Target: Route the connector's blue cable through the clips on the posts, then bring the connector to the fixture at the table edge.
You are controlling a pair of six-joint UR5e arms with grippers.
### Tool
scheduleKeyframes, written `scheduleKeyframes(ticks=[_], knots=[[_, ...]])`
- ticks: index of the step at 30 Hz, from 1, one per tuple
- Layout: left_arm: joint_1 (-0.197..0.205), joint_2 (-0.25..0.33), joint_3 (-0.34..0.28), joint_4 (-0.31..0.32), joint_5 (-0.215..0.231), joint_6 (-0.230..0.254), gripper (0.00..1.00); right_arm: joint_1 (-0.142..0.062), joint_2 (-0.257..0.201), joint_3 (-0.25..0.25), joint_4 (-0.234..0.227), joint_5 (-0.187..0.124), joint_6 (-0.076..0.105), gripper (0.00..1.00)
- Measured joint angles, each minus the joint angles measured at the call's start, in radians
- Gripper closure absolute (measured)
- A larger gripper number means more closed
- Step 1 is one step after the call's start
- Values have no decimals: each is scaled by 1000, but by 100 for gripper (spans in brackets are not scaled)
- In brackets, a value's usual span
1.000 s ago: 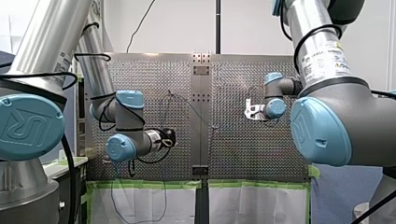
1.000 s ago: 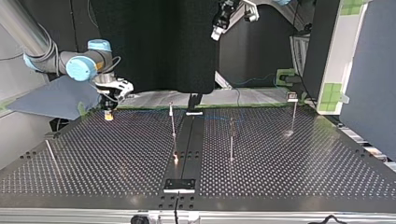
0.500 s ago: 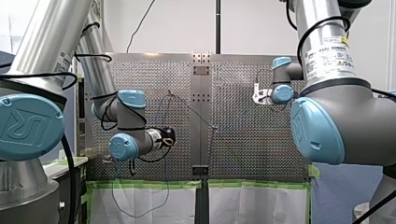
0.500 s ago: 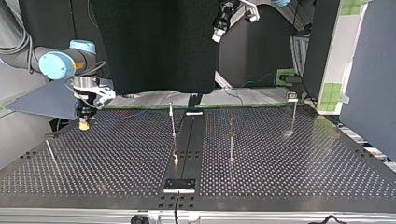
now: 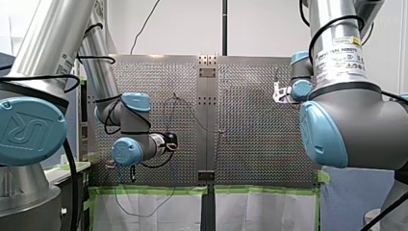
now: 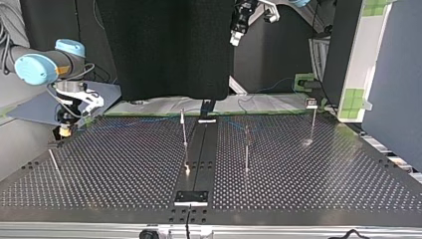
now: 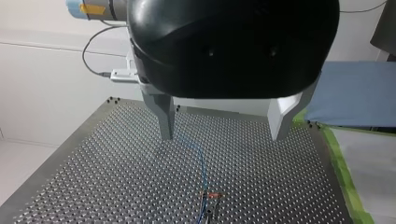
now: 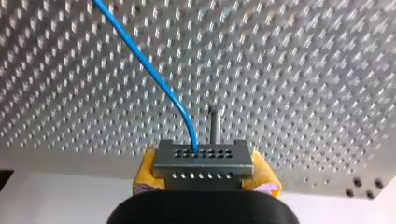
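Hovering at the table edge [image 8: 70, 140], my right end effector [image 8: 204, 175] grips the connector [image 8: 203, 156]; my left [image 7: 223, 135] gapes.

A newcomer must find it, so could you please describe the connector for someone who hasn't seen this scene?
In the top view, follow my right arm down at the left to its gripper, near the perforated table's far left corner. Between its yellow pads sits the connector: a grey metal block with rows of holes, the only part with the blue cable leaving it.

The perforated table [image 5: 250, 144] is seen from behind the arms, oppositely from across, and closely from both wrists.
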Motion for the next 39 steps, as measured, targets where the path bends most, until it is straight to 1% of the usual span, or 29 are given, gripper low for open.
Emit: scheduleKeyframes(ticks=[4,8,11,14,23,28,34,39], knots=[[0,0,0,-5,-4,0,0,-31,0,0,1,-4,-7,100],[2,1,0,-10,-4,0,0,-67,1,0,-3,-30,-9,100],[4,1,0,-17,-4,0,0,-85,1,-1,-6,-54,-5,100],[4,1,0,-22,-4,0,0,-97,1,-1,-7,-79,-3,100],[7,0,5,-46,-4,0,0,-123,2,-7,-9,-148,1,100],[7,0,12,-70,-5,4,0,-138,9,-21,-11,-182,4,100],[8,1,14,-88,-7,11,0,-158,27,-46,0,-226,-7,100],[8,1,14,-102,-26,22,0,-173,32,-53,-2,-266,-10,100]])
